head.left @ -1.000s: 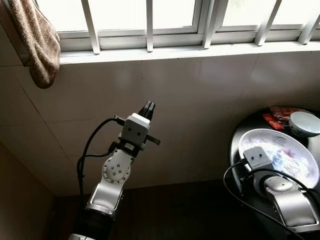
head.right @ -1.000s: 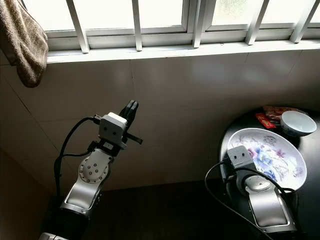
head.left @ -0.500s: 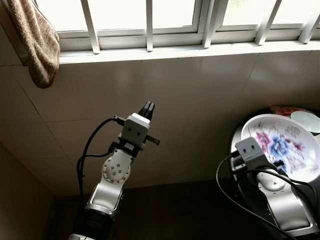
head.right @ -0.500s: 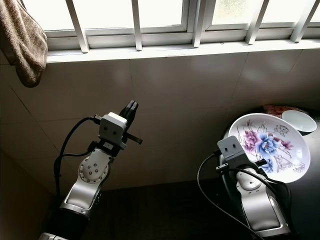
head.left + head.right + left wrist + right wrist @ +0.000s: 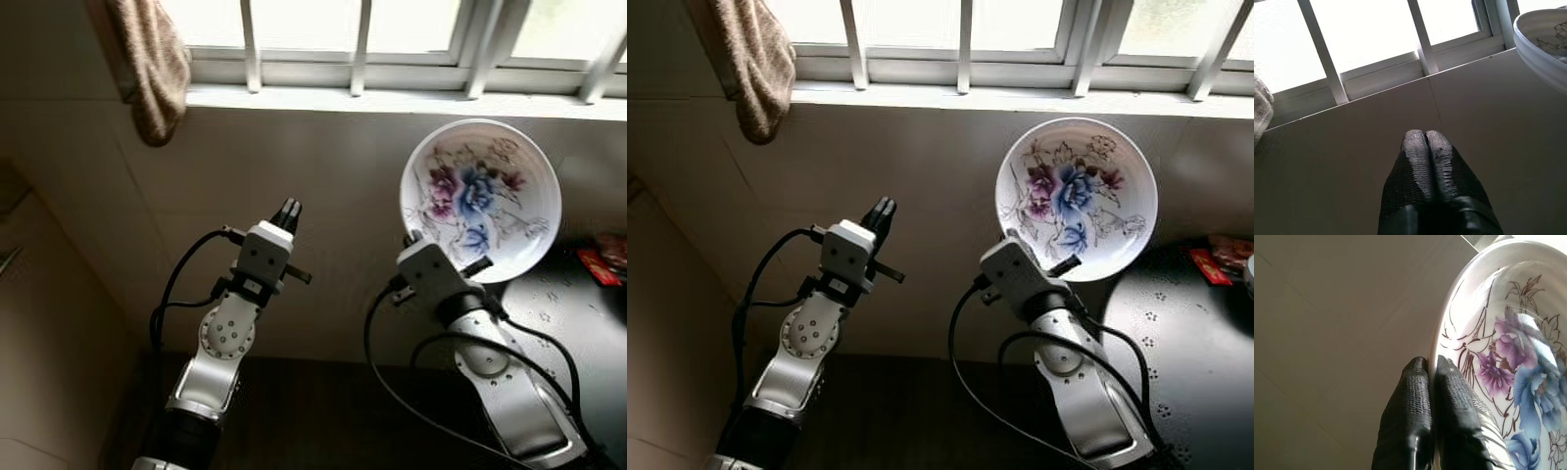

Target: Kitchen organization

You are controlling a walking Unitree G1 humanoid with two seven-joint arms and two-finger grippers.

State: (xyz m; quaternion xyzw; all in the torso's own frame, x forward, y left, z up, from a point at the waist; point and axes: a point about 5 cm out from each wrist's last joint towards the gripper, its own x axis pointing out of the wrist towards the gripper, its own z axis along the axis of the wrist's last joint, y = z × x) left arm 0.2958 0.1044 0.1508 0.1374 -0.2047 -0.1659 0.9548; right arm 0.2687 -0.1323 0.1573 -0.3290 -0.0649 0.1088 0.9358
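A white plate [image 5: 480,201] painted with purple and blue flowers stands upright in the air before the tiled wall, just under the window sill. My right gripper [image 5: 417,238] is shut on the plate's lower left rim; in the right wrist view its two black fingers [image 5: 1452,391] pinch the plate [image 5: 1508,357] edge. My left gripper [image 5: 289,209] is raised to the left of the plate, shut with nothing in it, its fingertips [image 5: 1415,139] pressed together and pointing at the wall. The plate's rim [image 5: 1542,49] also shows in the left wrist view.
A brown towel [image 5: 152,64] hangs from the barred window at upper left. The white sill [image 5: 323,96] runs along the wall. A black round table [image 5: 578,323] stands at the right with red packets [image 5: 600,257] on it. Dark floor lies below.
My right arm has lifted the plate off the black table and tipped it upright, moving it up and to the left. The camera has turned left. The left arm has moved with it.
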